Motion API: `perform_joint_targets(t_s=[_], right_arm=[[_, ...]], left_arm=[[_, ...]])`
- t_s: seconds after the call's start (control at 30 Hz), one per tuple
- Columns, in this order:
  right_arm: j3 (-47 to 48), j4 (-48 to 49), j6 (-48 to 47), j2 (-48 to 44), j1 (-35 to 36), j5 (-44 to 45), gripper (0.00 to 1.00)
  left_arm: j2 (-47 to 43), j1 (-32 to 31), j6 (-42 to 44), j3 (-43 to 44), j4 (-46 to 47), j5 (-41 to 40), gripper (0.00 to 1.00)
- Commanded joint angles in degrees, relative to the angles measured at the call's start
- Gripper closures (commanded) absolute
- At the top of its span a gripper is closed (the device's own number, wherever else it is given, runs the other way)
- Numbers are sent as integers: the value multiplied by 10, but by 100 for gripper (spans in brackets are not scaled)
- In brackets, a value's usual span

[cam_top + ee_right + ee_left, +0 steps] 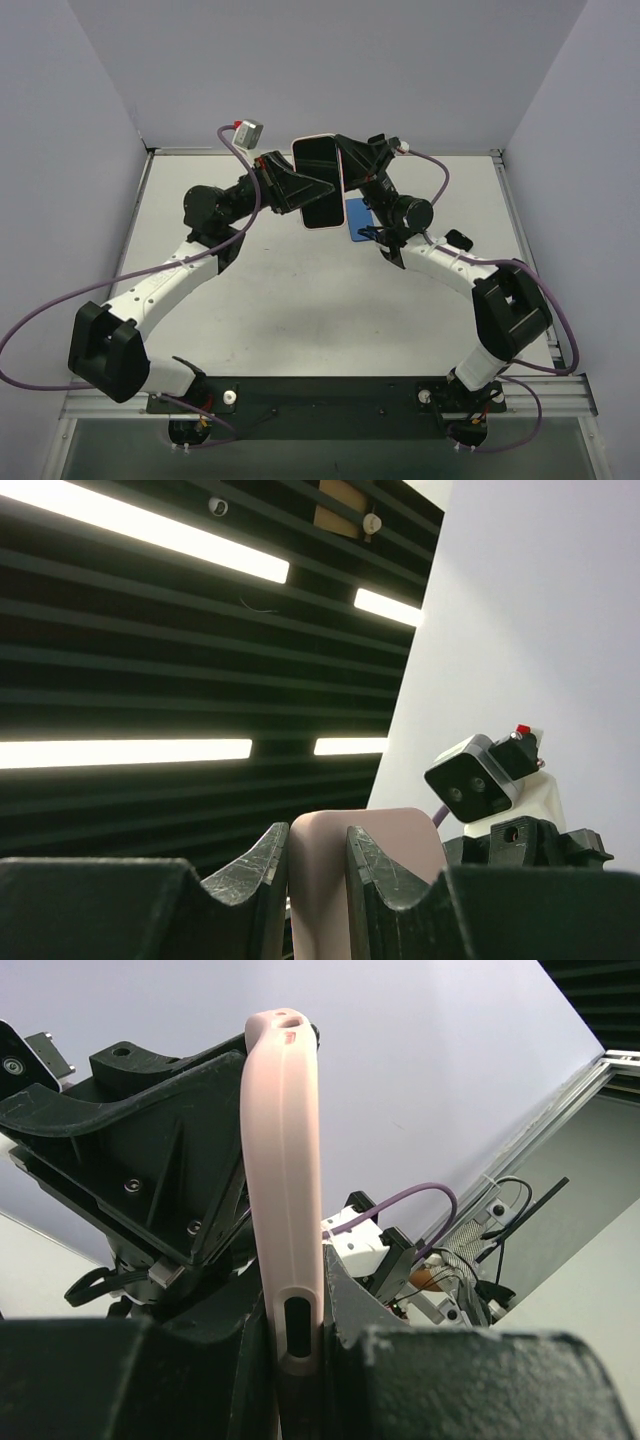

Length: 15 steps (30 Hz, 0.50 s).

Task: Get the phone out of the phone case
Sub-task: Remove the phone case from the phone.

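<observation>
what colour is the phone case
The case is pale pink; clearest in the left wrist view.

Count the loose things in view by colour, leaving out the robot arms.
Pink: 1, phone case
Black: 2, phone inside it and object on the table at the right
Blue: 1, flat object
Total: 4

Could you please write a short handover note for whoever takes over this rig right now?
Left gripper: fingers shut on one long edge of the pink phone case, held up above the table.
Right gripper: fingers shut on the phone case from the opposite side.
Phone: in the case, dark screen towards the top camera, pink rim showing at top and bottom.
A flat blue item lies on the table below.
Done: cased phone raised, both arms gripping.
Left: separate the phone from the case.
</observation>
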Motion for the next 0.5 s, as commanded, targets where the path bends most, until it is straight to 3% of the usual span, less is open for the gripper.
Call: perform_joint_targets(t_s=[0.0,0.13,0.33,0.43,0.47], right_arm=[[-22,-9,193,77,16,-25,100],[-19,-9,194,84,16,-23,100],[-15,-9,195,95,20,-25,100],[-7,-9,190,100,21,-32,100],[-4,-8,190,102,22,-34,100]], left_arm=[[-86,-71,29,90,333,137,100],[-97,-81,58,86,321,164,100],[-127,-111,153,81,225,204,100],[-140,-127,213,84,166,225,100],[-146,-132,239,88,100,230,100]])
